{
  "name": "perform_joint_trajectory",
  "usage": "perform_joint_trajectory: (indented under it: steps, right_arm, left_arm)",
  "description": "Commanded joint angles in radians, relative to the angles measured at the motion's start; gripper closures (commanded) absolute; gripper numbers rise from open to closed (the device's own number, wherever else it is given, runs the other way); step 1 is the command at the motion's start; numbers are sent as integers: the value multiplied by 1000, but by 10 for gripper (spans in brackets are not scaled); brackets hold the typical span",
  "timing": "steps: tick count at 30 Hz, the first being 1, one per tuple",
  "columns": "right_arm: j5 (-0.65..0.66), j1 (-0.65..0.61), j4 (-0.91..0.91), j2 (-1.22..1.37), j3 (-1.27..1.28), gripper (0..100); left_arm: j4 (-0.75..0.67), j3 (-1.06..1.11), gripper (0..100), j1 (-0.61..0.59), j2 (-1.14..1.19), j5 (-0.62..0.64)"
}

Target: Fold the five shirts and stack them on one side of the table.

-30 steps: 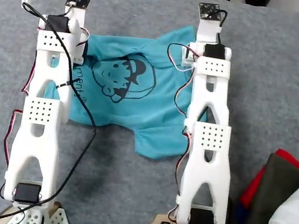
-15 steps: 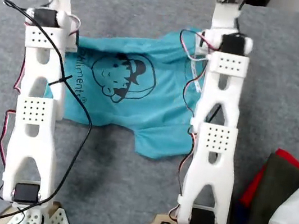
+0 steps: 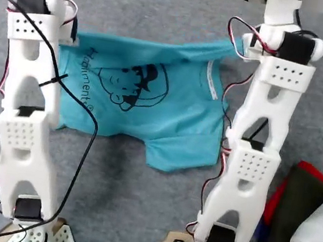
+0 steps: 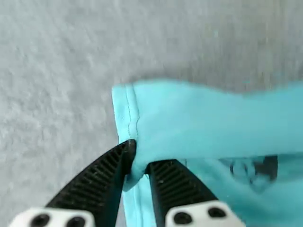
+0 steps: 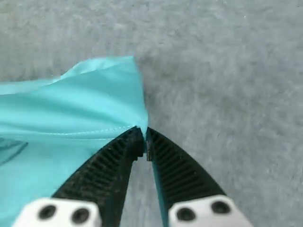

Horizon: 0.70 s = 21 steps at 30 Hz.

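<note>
Hem corners of the soft teal shirt (image 4: 203, 118) sit clamped between ribbed black fingers (image 4: 102, 175) of left gripper (image 4: 138, 158) and right gripper (image 5: 143, 140).

Left end effector (image 4: 138, 158) clamped, right end effector (image 5: 143, 138) clamped

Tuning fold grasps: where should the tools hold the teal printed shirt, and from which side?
Probably the far corners of the teal printed fabric shirt: left tool on the stitched hem corner, right tool on the opposite one. Come from the near side, over the cloth; that straight edge pulls taut between them.
</note>
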Motion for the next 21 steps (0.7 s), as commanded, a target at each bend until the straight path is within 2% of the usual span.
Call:
perform_joint_trajectory:
  steps: [1,6,10,13,16,21]
  right_arm:
    - [43,-2,17,-185,239,993]
    - [89,-39,9,-394,605,993]
    - [121,-42,-3,-518,863,993]
    - [153,-36,-40,-615,1040,993]
    - [187,-38,-69,-728,1211,993]
    - [229,-56,-130,-931,1540,993]
  left_arm:
    - [-18,258,982,3,-188,-40]
    - [-150,448,982,-2,-220,-48]
    - [-222,474,982,-48,-220,-51]
    - [-276,477,982,-75,-219,-109]
    - [-285,480,982,-72,-219,-153]
    - [-278,489,982,-75,-217,-155]
